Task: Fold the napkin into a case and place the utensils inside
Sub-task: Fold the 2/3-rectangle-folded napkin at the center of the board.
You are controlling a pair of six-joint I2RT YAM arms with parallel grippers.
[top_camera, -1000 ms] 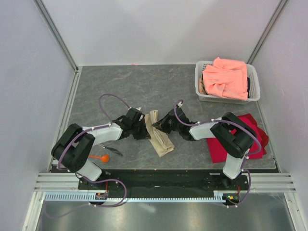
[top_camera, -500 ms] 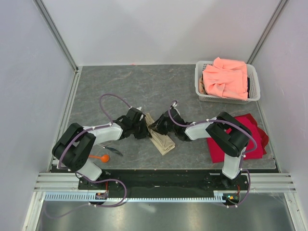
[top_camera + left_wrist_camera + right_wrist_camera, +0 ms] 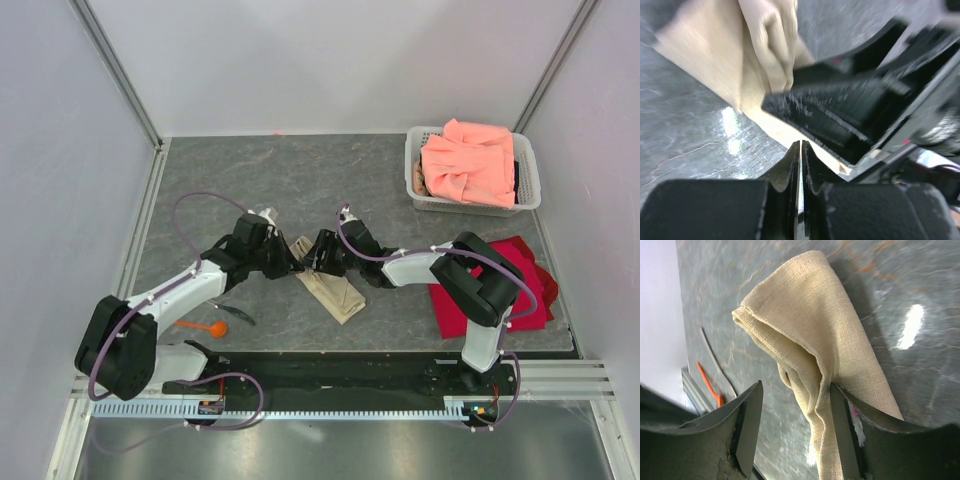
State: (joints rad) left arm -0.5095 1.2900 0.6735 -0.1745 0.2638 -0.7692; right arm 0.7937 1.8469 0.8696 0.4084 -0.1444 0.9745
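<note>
Near the grey table's [image 3: 300,180] middle, right gripper [image 3: 795,390] spread astride our folded beige-tan cloth napkin [image 3: 810,305], left gripper [image 3: 800,145] pinched narrow, seemingly empty; we fear a snagged finger unfolding it.

grey marbled counter [image 3: 300,180], enclosed by white walls [image 3: 330,60]. far right corner: white plastic basket [image 3: 470,207] with a slotted wall, heaped with a crumpled salmon-pink cloth [image 3: 470,160] that rises above the rim; a brownish item at the basket's left end is too hidden to identify. near the right edge: bright red cloth [image 3: 535,290], lying flat. near edge: white slotted strip [image 3: 330,408] running across.
</note>
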